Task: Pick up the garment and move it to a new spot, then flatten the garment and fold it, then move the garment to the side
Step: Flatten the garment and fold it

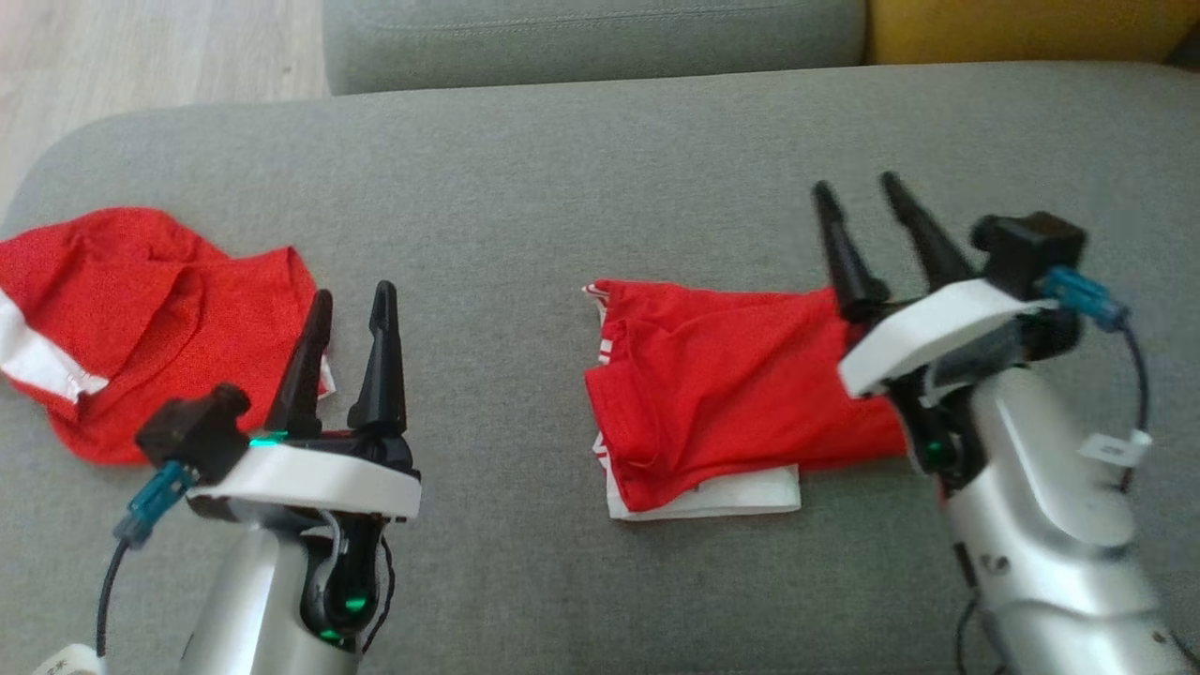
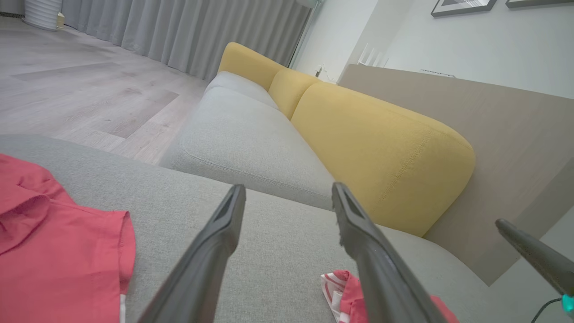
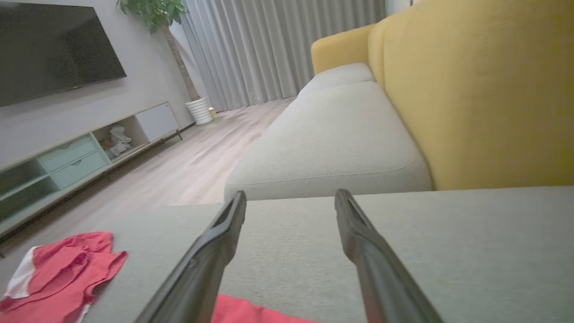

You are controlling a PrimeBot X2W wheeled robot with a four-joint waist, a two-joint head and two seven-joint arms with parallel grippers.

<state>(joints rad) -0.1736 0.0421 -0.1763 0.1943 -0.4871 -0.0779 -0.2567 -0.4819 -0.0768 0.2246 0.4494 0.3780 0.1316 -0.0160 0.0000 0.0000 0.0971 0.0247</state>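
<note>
The folded red garment (image 1: pixel 722 403) lies on the grey cushion (image 1: pixel 562 169) a little toward 4 o'clock from the middle of the head view. It is a rough rectangle with a white layer showing along its 6 o'clock edge and striped trim at its 9 o'clock end. The right gripper (image 1: pixel 858 185) sits at 3 o'clock, its two dark fingers spread apart and pointing toward 12 o'clock with nothing between them. The white wrist shell hides the garment's 3 o'clock end, so I cannot tell whether the arm touches the cloth. In the right wrist view a strip of red shows at 6 o'clock, under the base of the fingers, and bare grey fabric lies past the tips. The left gripper (image 1: pixel 353 292) is at about 8 o'clock in the head view, fingers likewise spread and empty, just beside the 3 o'clock edge of a crumpled red garment (image 1: pixel 141 319). That second piece is at 9 o'clock, bunched, with a white band along its outer side, and well apart from the folded one. At 12 o'clock lies a grey sofa seat (image 1: pixel 591 37), and a yellow backrest (image 1: pixel 1022 28) is at 1 o'clock.
</note>
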